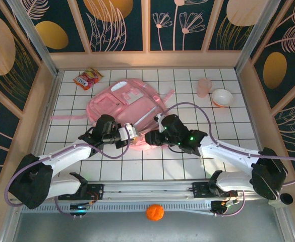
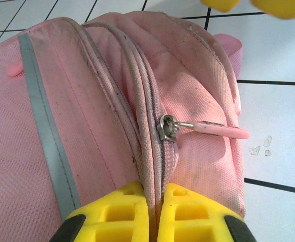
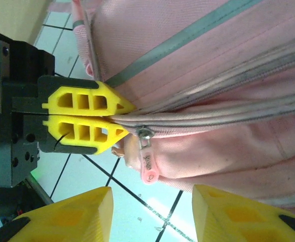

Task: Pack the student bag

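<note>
The student bag point(image 1: 122, 103), a soft pale-pink backpack, lies flat on the tiled table, its near end between the two arms. My left gripper point(image 1: 133, 132) is shut on the bag's zip seam point(image 2: 157, 201), the fabric pinched between its yellow fingers point(image 3: 86, 118). Just beyond those fingers sits the metal zip slider point(image 2: 166, 128) with its pink pull tab point(image 2: 223, 130). My right gripper point(image 3: 152, 194) faces the left one at the same end of the bag point(image 3: 213, 75). It is open, and the pull tab point(image 3: 148, 161) hangs free just above the gap.
A red snack packet point(image 1: 88, 78) lies at the back left. A pink cup point(image 1: 204, 86) and a white bowl point(image 1: 222, 97) stand at the back right. An orange ball point(image 1: 155, 212) rests in front of the arm bases. Wooden walls enclose the table.
</note>
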You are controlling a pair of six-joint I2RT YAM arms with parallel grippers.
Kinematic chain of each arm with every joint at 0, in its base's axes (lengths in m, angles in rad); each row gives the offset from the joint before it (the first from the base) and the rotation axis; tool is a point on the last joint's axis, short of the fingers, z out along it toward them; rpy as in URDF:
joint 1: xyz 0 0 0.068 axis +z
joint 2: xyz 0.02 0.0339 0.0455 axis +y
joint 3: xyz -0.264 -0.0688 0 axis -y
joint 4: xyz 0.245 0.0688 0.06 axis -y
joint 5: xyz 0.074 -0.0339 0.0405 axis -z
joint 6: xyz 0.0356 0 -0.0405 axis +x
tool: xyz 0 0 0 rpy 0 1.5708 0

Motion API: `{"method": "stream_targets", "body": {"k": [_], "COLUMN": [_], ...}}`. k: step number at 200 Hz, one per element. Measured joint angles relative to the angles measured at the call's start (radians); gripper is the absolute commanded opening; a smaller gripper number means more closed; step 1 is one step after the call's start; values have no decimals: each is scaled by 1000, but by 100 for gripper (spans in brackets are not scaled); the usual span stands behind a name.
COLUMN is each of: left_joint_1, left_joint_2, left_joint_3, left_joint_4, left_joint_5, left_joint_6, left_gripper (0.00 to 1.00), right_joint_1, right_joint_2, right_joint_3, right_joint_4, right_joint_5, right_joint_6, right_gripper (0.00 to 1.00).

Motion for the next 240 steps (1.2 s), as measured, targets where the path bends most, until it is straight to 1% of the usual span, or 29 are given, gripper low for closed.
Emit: {"method": "stream_targets", "body": {"k": [18, 34, 65, 91, 114, 129, 141, 150, 164, 208, 222, 240], "left_joint_1": [0, 0, 0, 0, 0, 0, 0, 0, 0, -6, -11, -17], "left_joint_2": [0, 0, 1, 10, 13, 13, 14, 14, 15, 15, 4, -21], "left_joint_3": [-1, -1, -1, -1, -1, -1, -1, -1, -1, 27, 30, 30], "left_joint_4": [5, 7, 14, 16, 17, 20, 21, 22, 27, -21, -32, -46], "left_joint_5": [0, 3, 22, 36, 41, 45, 49, 53, 54, 21, -2, -31], "left_joint_6": [-7, -16, -40, -49, -55, -61, -67, -71, -73, -34, -18, -3], "left_gripper": [0, 0, 0, 0, 0, 0, 0, 0, 0, 0, 0, 0], "right_joint_1": [88, 136, 143, 142, 135, 124, 114, 106, 102, 74, 44, -26], "right_joint_2": [46, 100, 188, 230, 242, 246, 246, 246, 246, 235, 205, 150], "right_joint_3": [61, 94, 105, 106, 107, 107, 108, 108, 114, 116, 97, 49], "right_joint_4": [-59, -72, -72, -66, -63, -50, -40, -33, -27, -36, -42, -43], "right_joint_5": [97, 152, 220, 232, 239, 239, 239, 238, 231, 206, 195, 179], "right_joint_6": [66, 105, 131, 130, 122, 111, 107, 98, 90, 82, 82, 81], "right_gripper": [45, 45, 44, 41, 35, 28, 18, 12, 0, 0, 0, 0]}}
